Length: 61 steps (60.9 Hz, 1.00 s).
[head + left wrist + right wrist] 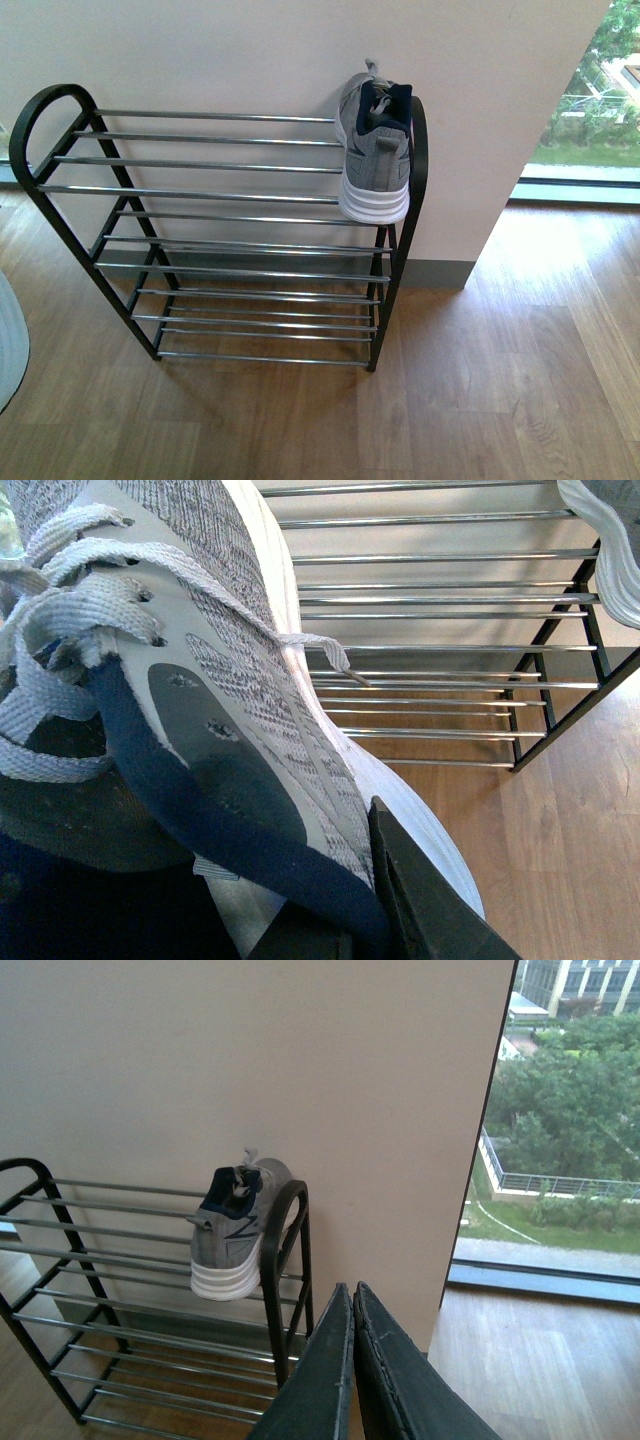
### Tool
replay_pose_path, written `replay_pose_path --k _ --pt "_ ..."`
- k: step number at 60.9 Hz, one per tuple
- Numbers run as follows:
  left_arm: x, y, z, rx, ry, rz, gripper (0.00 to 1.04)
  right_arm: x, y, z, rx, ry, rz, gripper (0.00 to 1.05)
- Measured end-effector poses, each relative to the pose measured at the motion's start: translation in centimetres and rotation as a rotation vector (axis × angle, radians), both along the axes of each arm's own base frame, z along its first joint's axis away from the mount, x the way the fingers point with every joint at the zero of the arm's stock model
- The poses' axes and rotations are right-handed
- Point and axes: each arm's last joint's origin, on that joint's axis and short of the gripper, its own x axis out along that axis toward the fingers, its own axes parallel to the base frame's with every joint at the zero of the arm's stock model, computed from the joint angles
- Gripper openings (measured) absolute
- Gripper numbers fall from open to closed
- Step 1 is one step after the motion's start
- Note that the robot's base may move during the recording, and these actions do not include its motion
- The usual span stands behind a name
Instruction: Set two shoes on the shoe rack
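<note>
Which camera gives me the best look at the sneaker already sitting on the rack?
The front view: the racked sneaker shows heel-on at the right end of the shoe rack's top tier, sole and collar clear. The right wrist view shows it partly behind the rack's end frame. The left wrist view, filled by the held sneaker, catches only its sole edge.

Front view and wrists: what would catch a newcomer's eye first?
One shoe sits at the right end of the rack, top tier, heel toward the front. The second shoe fills the left wrist view, clamped in the left gripper. The right gripper is shut, empty.
</note>
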Motion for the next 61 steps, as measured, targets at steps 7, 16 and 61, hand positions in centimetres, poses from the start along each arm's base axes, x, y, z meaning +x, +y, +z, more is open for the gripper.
replay_pose_path --k 7,16,61 --pt "0.0 0.0 0.0 0.001 0.0 0.001 0.02 0.0 0.0 0.0 -0.001 0.0 0.0 0.21" --pt "0.2 0.0 0.0 -0.028 -0.022 -0.059 0.02 0.0 0.0 0.0 -0.001 0.0 0.0 0.48" --pt "21.1 -3.1 -0.7 0.106 0.2 -0.472 0.02 0.0 0.0 0.0 -0.001 0.0 0.0 0.95"
